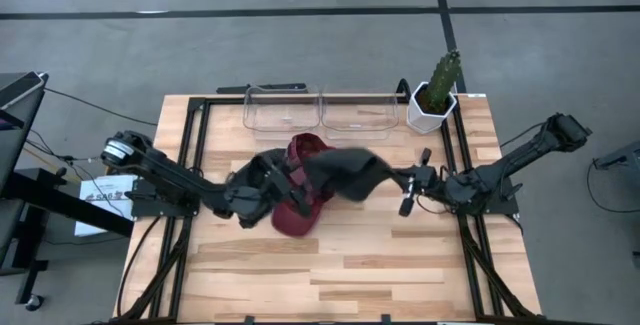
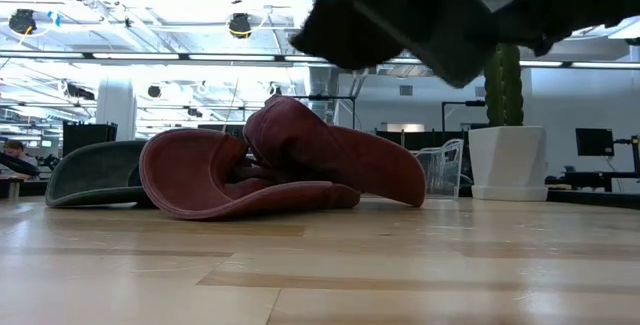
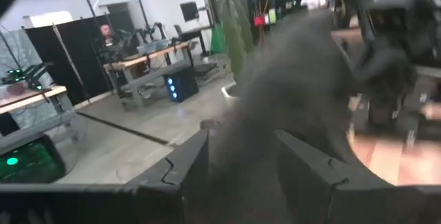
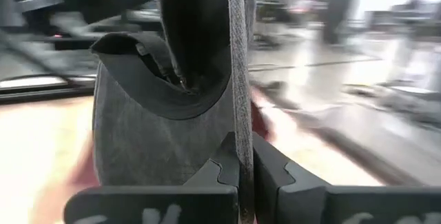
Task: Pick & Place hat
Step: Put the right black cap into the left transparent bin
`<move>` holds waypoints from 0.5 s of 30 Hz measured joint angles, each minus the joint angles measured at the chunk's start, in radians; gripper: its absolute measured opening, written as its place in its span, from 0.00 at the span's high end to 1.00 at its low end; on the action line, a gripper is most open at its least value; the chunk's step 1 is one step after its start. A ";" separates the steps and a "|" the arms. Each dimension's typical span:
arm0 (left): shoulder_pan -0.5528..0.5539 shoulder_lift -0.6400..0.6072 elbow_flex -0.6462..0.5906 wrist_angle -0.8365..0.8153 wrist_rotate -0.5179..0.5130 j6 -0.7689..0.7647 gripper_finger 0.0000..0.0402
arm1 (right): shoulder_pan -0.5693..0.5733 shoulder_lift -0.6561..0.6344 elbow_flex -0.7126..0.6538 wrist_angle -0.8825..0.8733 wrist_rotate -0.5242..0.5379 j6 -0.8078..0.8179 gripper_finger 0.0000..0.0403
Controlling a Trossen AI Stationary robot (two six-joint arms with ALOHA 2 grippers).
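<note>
The grey hat point(image 1: 345, 173) is suspended above the wooden table point(image 1: 400, 265), clear of the surface, stretched between the two arms. Landmark: the red hat point(image 1: 300, 205), which lies on the table near its centre.

Right gripper point(image 1: 400, 179): positioned beside the red hat on the side toward the potted cactus point(image 1: 437, 90). Its fingers point(image 4: 231, 165) are pressed fully together on the brim edge of the grey hat; in the right wrist view the fabric runs straight up from between them.

Left gripper point(image 1: 290, 187): positioned directly over the red hat. Its fingers point(image 3: 186, 165) stand apart, with grey hat fabric filling the gap between them. Whether they actually pinch the fabric cannot be told.

In the low view the grey hat hangs above the red hat without touching it. A dark green hat point(image 2: 95, 173) lies flat on the table just beside the red hat, on the side away from the cactus.

Two clear plastic bins point(image 1: 318, 110) stand behind the red hat, side by side, with the cactus in its white pot next to them.
</note>
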 joint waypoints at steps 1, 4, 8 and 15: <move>-0.001 0.012 0.000 -0.001 -0.006 0.008 0.60 | -0.002 -0.004 0.000 -0.012 0.048 0.000 1.00; -0.002 0.007 0.002 0.007 -0.047 0.030 0.60 | -0.015 -0.022 0.000 -0.053 0.177 -0.006 1.00; -0.015 -0.006 0.003 0.007 -0.069 0.030 0.60 | -0.043 -0.040 0.000 -0.134 0.349 0.027 1.00; -0.022 -0.006 0.002 -0.002 -0.101 0.033 0.60 | -0.171 -0.122 0.000 -0.117 -0.102 0.116 1.00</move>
